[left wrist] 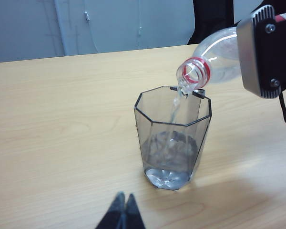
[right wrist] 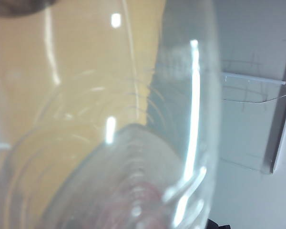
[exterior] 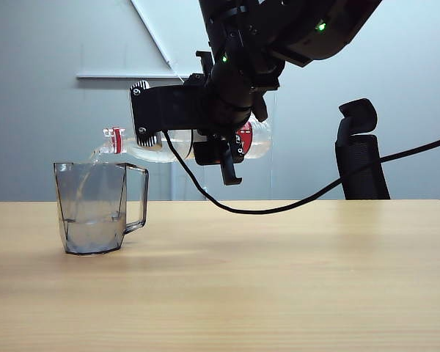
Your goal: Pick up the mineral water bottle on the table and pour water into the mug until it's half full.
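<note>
Exterior view is showing my right gripper [exterior: 224, 150] clamping the mineral water bottle [exterior: 180, 144] around its labelled middle, holding it nearly level above the table [exterior: 279, 279], mouth just over the mug's rim. My left gripper [left wrist: 122, 212] is hanging near the mug, fingertips pressed together, holding nothing. Water [left wrist: 174, 107] is running in a thin stream from the open neck into the mug [exterior: 95, 207], which is standing upright on the table and looking roughly a third full. I am judging the bottle light, thin-walled and slick, likely to buckle under a hard squeeze, so the ribbed mid-body is the sensible place to grip. I am counting one bottle, one mug, two grippers.
</note>
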{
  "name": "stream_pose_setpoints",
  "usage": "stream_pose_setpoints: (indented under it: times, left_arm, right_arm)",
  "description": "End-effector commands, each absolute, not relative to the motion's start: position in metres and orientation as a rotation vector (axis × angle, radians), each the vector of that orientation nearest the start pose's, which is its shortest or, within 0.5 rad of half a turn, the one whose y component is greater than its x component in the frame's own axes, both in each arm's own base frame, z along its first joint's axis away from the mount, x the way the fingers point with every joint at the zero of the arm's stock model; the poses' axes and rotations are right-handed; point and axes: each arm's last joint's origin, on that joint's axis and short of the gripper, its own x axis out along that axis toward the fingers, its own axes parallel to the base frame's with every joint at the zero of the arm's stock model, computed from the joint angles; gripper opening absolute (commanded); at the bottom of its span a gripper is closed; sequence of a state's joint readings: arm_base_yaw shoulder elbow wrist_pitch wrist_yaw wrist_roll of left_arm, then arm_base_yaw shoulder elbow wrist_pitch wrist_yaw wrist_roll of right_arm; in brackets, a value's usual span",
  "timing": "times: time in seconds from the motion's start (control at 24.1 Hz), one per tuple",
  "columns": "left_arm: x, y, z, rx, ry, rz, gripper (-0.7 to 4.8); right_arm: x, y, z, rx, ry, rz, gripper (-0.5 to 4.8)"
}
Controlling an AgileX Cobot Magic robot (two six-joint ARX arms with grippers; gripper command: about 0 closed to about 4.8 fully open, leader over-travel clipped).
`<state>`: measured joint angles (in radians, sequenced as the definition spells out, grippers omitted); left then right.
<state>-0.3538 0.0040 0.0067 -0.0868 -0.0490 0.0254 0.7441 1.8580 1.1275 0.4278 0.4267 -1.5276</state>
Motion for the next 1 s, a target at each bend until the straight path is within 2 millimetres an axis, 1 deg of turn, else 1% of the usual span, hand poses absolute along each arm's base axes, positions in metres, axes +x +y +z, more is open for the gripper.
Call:
stream_pose_setpoints:
  times: [0.04, 1.0]
  left_arm:
    - [0.0917, -0.0325, 0.1590, 0.036, 0.066, -0.308, -0.02]
    - [0.0917, -0.0325, 0.1590, 0.036, 0.066, -0.308, -0.02]
  right_arm:
    - [0.3081, 0.2679, 0.2240, -1.647, -0.090, 0.399, 2.28]
    - [0.3080, 0.2676, 0.2238, -1.660, -0.082, 0.388, 2.28]
